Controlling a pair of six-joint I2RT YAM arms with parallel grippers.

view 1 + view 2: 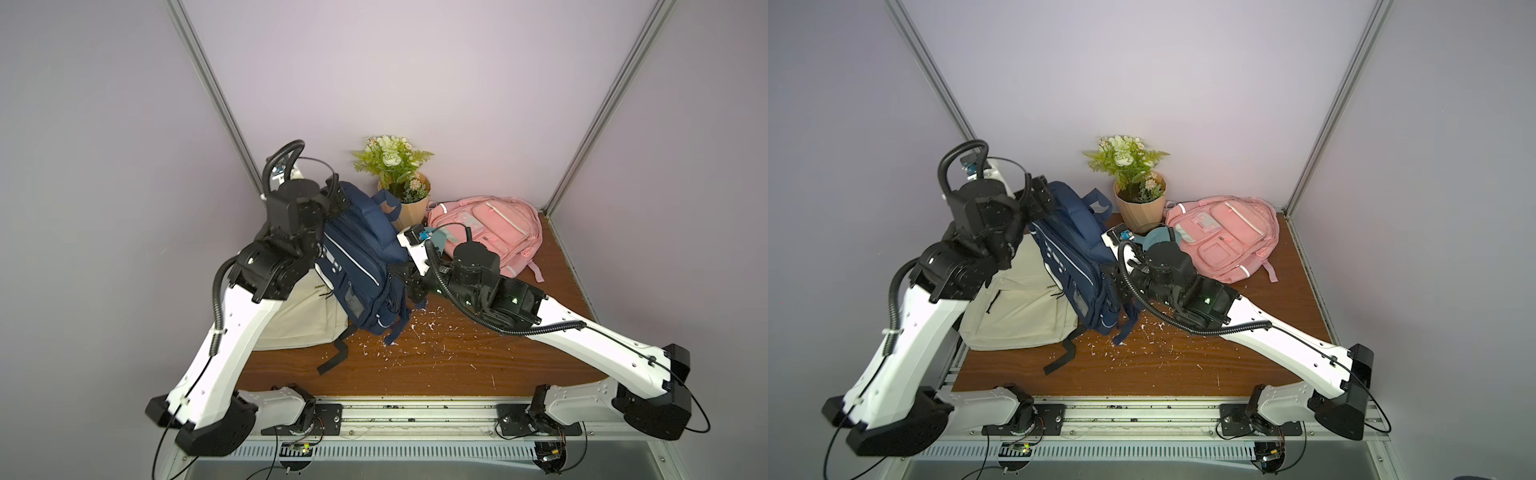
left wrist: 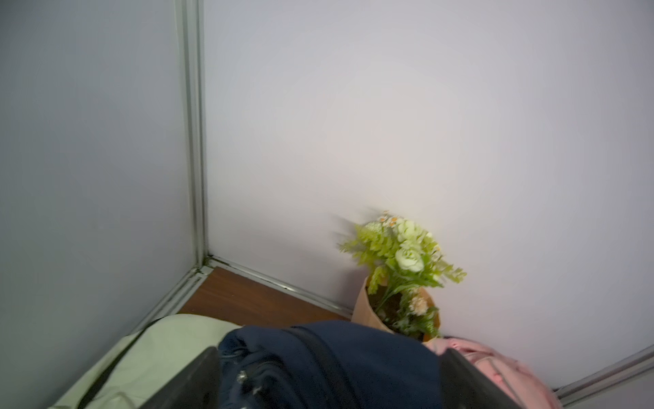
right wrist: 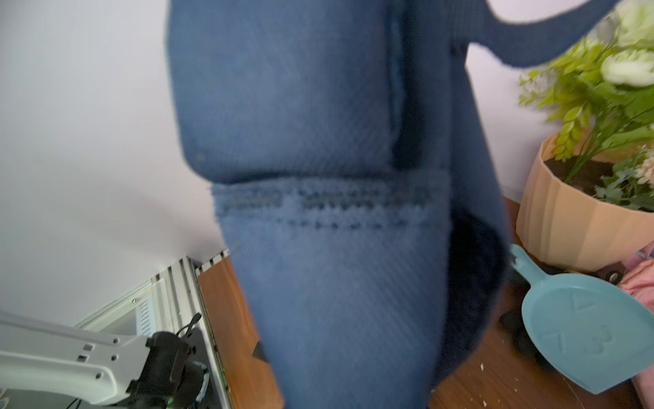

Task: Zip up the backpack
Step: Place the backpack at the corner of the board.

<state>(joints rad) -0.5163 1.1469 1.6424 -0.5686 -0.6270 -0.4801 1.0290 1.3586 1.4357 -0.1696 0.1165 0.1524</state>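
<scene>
A navy backpack [image 1: 357, 266] [image 1: 1071, 257] stands tilted in the middle of the wooden table, leaning over a cream bag. My left gripper [image 1: 336, 195] [image 2: 329, 389] is open at the backpack's top. One dark finger [image 2: 191, 382] shows on each side of the navy fabric [image 2: 354, 361], beside small metal zipper pulls [image 2: 242, 377]. My right gripper [image 1: 411, 286] [image 1: 1121, 282] presses into the backpack's back side. Padded navy strap fabric [image 3: 318, 248] fills the right wrist view and hides the jaws, which look shut on it.
A cream backpack [image 1: 299, 316] lies flat at the left under the navy one. A pink backpack [image 1: 490, 228] lies at the back right. A flower pot [image 1: 409, 203] stands against the back wall, with a teal scoop [image 3: 580, 329] beside it. White crumbs [image 1: 415, 345] dot the table.
</scene>
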